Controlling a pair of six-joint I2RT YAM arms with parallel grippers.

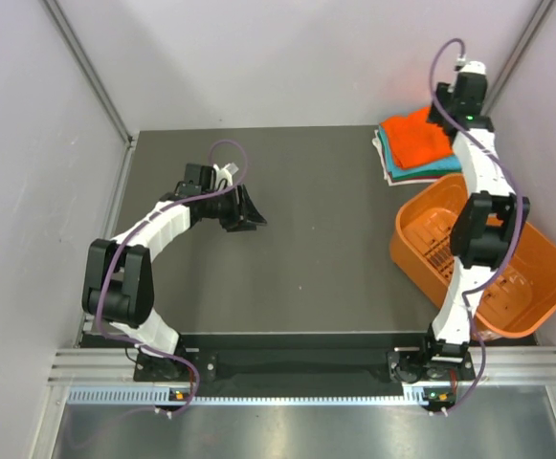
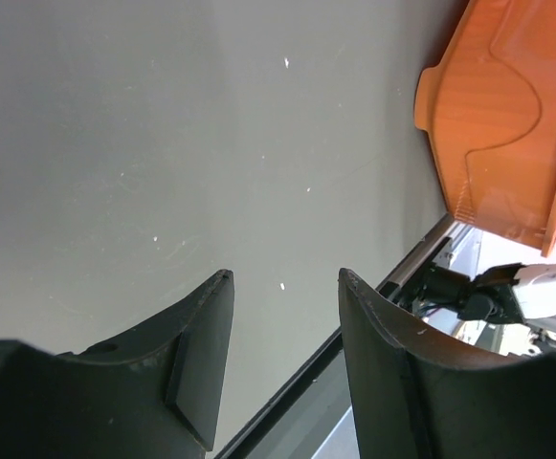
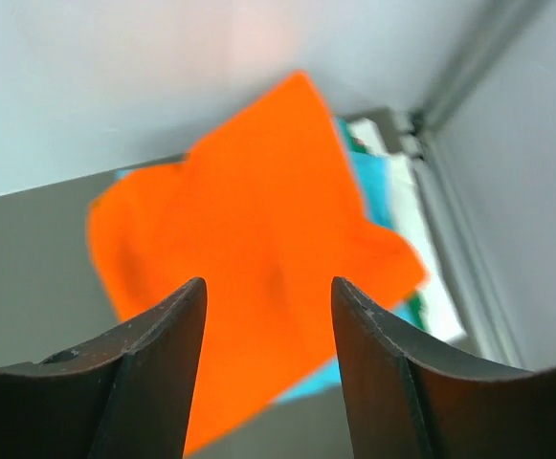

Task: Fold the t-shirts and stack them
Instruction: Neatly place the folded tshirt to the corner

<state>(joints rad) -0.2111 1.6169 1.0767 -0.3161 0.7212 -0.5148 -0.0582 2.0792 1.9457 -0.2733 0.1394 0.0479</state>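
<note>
Left side: the left hand (image 1: 244,215) sits low over the dark table (image 1: 325,277), left of centre and well apart from any cloth. In the left wrist view its two fingers stand apart with only bare table surface showing between them; nothing is gripped.

Centre: only table surface is seen here.

Right side: an orange slotted plastic basket (image 1: 536,253) stands at the right edge of the table, partly overhanging it, with the right arm passing above it. Its contents cannot be fully judged behind the arm.

Far right corner: the t-shirts (image 1: 413,143) lie in one stack just beyond the basket. The orange t-shirt (image 3: 258,229) is on top, folded but slightly skewed to the pile. The turquoise t-shirt (image 1: 442,166) lies directly beneath it, with white and darker edges showing along the stack's left and near sides.

The right hand (image 3: 268,282) hangs above the stack's far right side, fingers apart, holding nothing.
</note>
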